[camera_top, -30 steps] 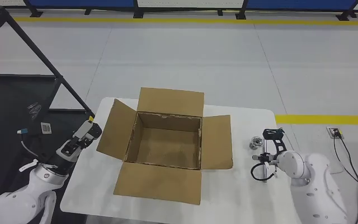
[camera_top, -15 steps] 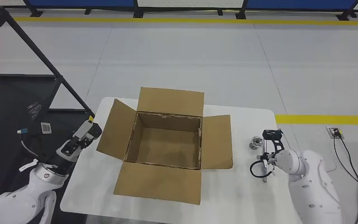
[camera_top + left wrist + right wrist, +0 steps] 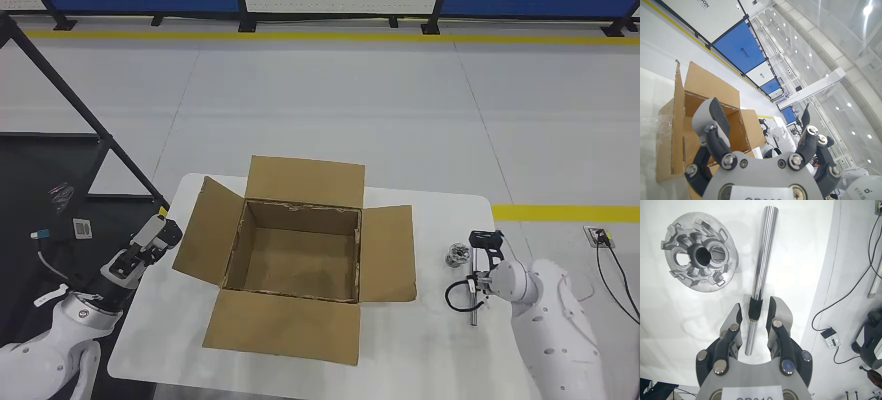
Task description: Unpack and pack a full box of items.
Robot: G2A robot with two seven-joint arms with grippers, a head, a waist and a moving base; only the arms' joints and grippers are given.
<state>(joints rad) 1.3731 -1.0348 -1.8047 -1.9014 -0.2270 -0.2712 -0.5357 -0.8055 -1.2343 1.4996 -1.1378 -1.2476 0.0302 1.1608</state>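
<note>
1. Top view, at 9 o'clock: the left gripper (image 3: 158,231) sits at the edge of the white surface (image 3: 420,345), just beside the nearest flap of the cardboard box (image 3: 385,255). In the left wrist view its fingers (image 3: 718,113) are spread wide with nothing between them, and they tilt up past the box towards the hall ceiling.
2. At the middle of the surface, the cardboard box stands upright with all four flaps folded outward. The flap at 9 o'clock angles upward, and the one at 6 o'clock reaches towards the near edge.
3. Towards 3 o'clock, well apart from the box, a cast metal hub (image 3: 457,255) lies on the surface. The right wrist view shows its ribbed face and centre bore.
4. Just beside the hub but not touching it lies a polished steel rod (image 3: 764,253) with a black band around it.
5. The right gripper (image 3: 755,302) straddles the banded stretch of the rod. Its fingers are parted, with a gap showing on each side, so they are not clamping it.
</note>
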